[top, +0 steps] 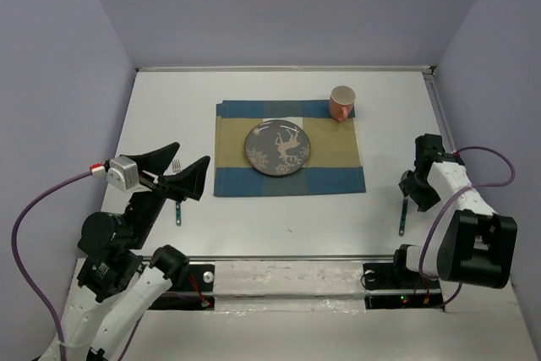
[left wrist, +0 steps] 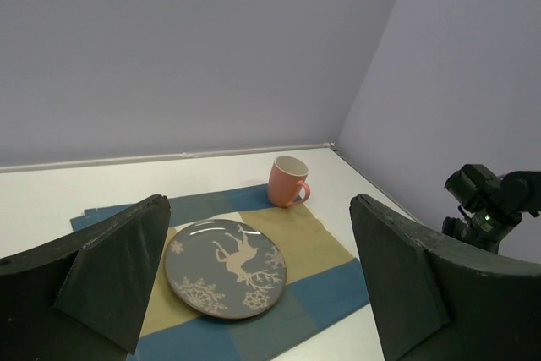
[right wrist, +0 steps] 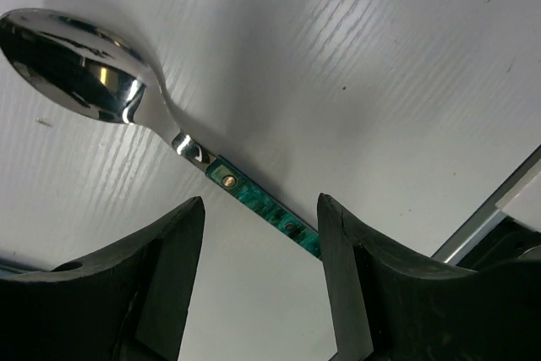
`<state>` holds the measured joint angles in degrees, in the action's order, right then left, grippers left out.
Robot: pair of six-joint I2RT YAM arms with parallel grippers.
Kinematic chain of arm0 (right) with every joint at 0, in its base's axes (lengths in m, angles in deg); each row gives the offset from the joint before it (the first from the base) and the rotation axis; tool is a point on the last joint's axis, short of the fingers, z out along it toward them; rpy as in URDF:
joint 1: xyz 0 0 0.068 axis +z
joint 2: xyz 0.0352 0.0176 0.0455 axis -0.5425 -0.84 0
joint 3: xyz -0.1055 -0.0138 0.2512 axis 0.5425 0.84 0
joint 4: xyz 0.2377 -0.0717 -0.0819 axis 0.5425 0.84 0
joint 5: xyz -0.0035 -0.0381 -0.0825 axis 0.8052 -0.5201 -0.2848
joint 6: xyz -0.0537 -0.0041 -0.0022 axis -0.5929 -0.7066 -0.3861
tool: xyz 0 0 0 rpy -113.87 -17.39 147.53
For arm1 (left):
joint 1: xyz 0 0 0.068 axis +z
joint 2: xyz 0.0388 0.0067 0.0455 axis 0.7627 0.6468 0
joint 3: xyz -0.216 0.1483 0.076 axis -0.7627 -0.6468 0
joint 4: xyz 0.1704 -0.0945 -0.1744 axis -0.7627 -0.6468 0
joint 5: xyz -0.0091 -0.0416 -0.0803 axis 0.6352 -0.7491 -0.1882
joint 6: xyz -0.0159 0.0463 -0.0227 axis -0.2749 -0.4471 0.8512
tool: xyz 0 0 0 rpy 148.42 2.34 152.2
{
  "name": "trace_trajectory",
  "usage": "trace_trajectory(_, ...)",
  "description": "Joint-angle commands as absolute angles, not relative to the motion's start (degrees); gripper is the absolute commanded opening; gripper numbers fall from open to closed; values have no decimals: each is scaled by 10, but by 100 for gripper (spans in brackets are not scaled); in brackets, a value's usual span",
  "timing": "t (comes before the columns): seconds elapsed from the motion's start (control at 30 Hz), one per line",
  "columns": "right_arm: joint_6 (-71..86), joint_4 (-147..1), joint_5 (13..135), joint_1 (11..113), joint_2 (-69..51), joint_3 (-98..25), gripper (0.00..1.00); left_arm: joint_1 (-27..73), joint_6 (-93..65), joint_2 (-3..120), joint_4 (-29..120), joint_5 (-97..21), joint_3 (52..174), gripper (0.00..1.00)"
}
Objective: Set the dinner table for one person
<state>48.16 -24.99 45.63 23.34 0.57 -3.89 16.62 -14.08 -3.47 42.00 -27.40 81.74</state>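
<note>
We list: dinner table [top: 169, 107], white, under everything, bearing checked mat [top: 338, 177], plate [top: 277, 148], pink mug [top: 341, 103]. Left gripper [top: 192, 156]: wide, holding nothing, above fork [top: 178, 209]. Right gripper [right wrist: 262, 200]: jaws parted astride the handle of the spoon [right wrist: 76, 65].

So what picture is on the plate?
The plate is grey with a pale deer and snowflakes, clearest in the left wrist view.

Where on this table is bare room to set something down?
Free: the table strip between mat and back wall, the strip between mat and near edge, the gap between mat and spoon. Crowded: left of the mat, where the left gripper hangs over the fork; plate and mug sit on the mat.
</note>
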Motion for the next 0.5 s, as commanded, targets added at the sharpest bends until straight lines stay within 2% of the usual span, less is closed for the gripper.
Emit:
trace_trajectory(0.0,436,-253,437,224,-35,-70,61,160,-154,-42,437,-260,838,99)
trace_trajectory(0.17,409,-275,480,224,-63,-66,55,158,-155,-39,437,-261,838,99)
trace_trajectory(0.37,392,-302,523,224,-106,-60,54,158,-156,-36,439,-264,838,99)
trace_trajectory(0.4,391,-307,531,224,-113,-58,52,158,-155,-34,439,-264,837,99)
trace_trajectory(0.47,392,-324,532,224,-124,-54,40,157,-155,-31,438,-263,837,99)
